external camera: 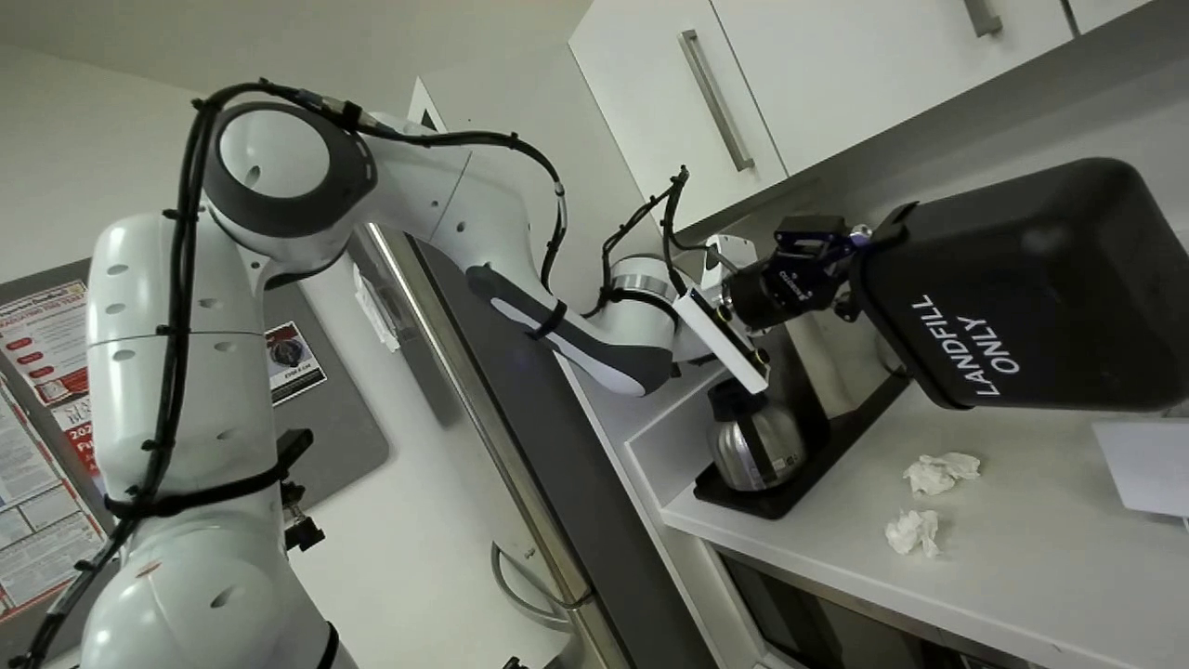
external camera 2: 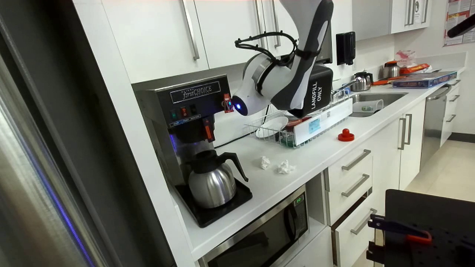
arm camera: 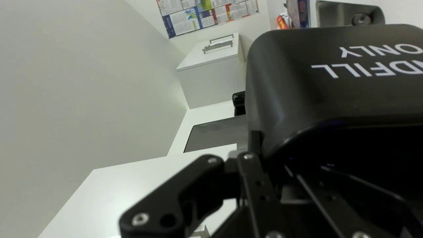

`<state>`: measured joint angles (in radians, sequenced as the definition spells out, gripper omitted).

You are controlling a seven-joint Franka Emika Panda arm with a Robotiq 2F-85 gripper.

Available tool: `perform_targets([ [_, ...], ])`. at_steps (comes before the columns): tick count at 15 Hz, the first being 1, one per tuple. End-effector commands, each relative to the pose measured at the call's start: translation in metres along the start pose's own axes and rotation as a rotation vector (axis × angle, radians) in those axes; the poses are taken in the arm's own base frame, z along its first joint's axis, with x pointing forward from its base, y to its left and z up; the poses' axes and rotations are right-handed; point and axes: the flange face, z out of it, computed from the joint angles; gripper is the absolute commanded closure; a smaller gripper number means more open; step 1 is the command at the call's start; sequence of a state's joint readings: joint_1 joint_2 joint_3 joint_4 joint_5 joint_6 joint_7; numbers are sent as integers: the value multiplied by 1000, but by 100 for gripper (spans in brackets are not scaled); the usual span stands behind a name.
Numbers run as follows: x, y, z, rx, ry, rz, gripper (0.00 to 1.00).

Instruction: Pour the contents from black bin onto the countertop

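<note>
A: Item one: bin (external camera: 1031,288), black, lettered LANDFILL ONLY. Location?
B: Aloft over the counter (external camera: 1050,567), laid on its side, mouth facing the gripper (arm camera: 269,153).
A: Gripper, condition?
B: Clamped on the bin's rim at one spot; no other support visible.
A: Contents?
B: Two, on the counter, apart: front wad (external camera 2: 285,167), rear wad (external camera 2: 265,162). Bin interior dark; whether more is inside, cannot tell.
A: Pour, status?
B: Well along, by judgement.
A: Hazards?
B: First, slip. The bulk hangs out beyond a single pinch; a sharp shake could twist the bin in the grip or drop it.
A: Second?
B: Retention. On its side, the bin may keep anything light lodged at the base; a steeper tip, mouth down, would likely be wanted.
A: Third?
B: Collision. The rack (external camera 2: 328,122) looks near the base end, the pot (external camera: 760,446) lies toward the mouth end; a wide swing might catch either.
A: Fourth?
B: Stray. Front wad lies nearer the counter's front edge; a bin lowered carelessly could brush it over.
</note>
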<state>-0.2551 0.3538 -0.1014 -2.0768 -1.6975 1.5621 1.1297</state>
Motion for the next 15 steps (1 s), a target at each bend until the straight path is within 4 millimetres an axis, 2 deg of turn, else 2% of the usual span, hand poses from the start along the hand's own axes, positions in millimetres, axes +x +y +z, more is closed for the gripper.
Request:
perform_targets([
  [1, -8, 19, 1, 132, -30, 28, 98],
  [15, -3, 60, 9, 618, -98, 238, 98],
])
